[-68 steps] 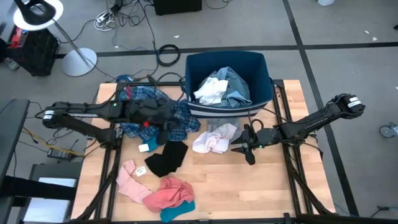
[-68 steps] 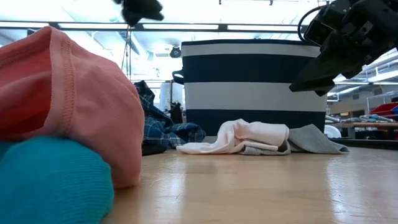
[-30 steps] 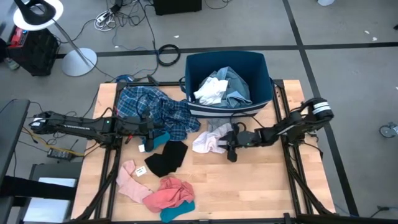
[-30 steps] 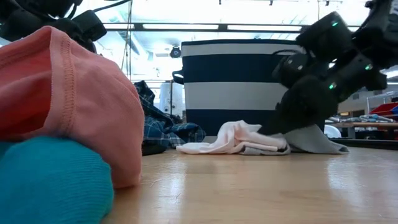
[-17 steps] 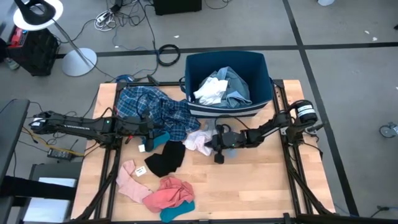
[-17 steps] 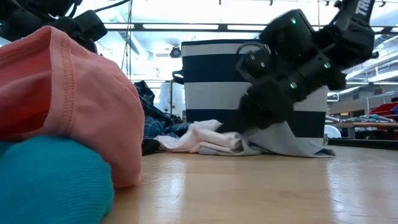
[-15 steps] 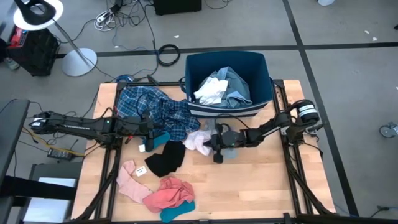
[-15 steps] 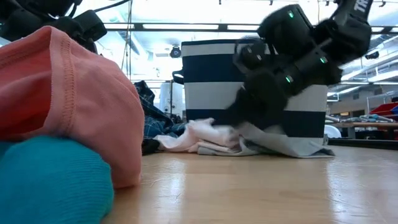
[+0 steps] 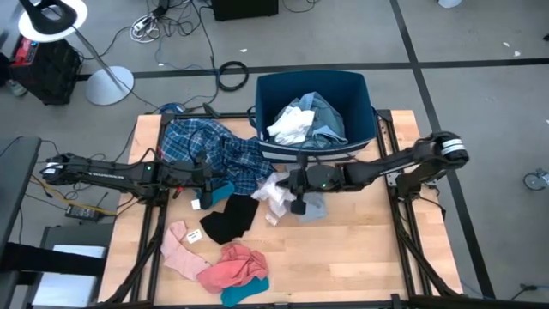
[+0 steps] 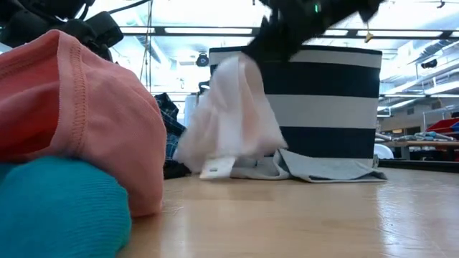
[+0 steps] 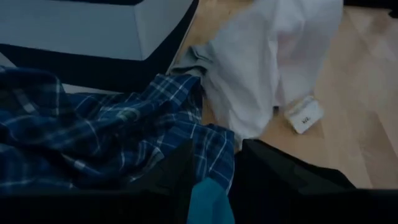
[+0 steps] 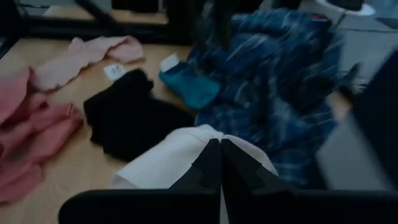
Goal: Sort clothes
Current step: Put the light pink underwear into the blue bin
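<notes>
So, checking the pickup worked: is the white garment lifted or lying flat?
Lifted. The white garment hangs from the right gripper, only its lower edge near the table.

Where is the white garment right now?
In the high view the white garment hangs from the right claw at table centre, just in front of the bin, between the plaid shirt and a grey piece.

The bin point(image 9: 316, 120) stands at the table's point(image 9: 360, 257) far edge, right of centre — garments point(image 9: 304, 120) piled inside. Left of it sprawls the plaid shirt point(image 9: 210, 150). A white piece point(image 9: 274, 193) hangs before the bin, above a grey piece point(image 9: 313, 206). Nearer left lie the black piece point(image 9: 230, 218) and pink pieces point(image 9: 214, 262).
</notes>
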`<control>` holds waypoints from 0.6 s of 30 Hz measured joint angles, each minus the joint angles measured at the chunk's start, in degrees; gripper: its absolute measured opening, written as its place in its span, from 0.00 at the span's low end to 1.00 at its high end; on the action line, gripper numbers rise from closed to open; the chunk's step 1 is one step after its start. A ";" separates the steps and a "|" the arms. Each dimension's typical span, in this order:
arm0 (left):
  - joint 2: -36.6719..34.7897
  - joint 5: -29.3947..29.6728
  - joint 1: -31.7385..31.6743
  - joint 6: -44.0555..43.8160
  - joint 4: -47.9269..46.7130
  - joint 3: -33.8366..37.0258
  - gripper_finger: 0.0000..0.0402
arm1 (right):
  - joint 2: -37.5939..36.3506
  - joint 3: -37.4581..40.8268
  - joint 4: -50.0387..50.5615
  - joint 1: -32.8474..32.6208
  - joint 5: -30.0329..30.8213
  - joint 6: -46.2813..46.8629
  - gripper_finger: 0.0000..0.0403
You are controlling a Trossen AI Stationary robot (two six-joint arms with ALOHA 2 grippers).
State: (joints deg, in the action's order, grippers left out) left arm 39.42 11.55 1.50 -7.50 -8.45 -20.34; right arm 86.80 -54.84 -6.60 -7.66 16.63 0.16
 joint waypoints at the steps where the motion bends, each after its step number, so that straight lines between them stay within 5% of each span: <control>1: -0.02 0.00 0.00 0.48 -0.10 0.00 0.35 | -0.87 -1.57 2.22 0.00 0.64 -0.04 0.00; 18: 0.00 0.00 0.00 1.46 -0.14 0.00 0.35 | -11.79 -30.58 22.53 1.22 17.84 -17.15 0.00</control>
State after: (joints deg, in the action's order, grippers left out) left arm 39.42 11.55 1.50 -6.04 -8.59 -20.34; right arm 75.01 -85.42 15.93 -6.44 34.47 -16.98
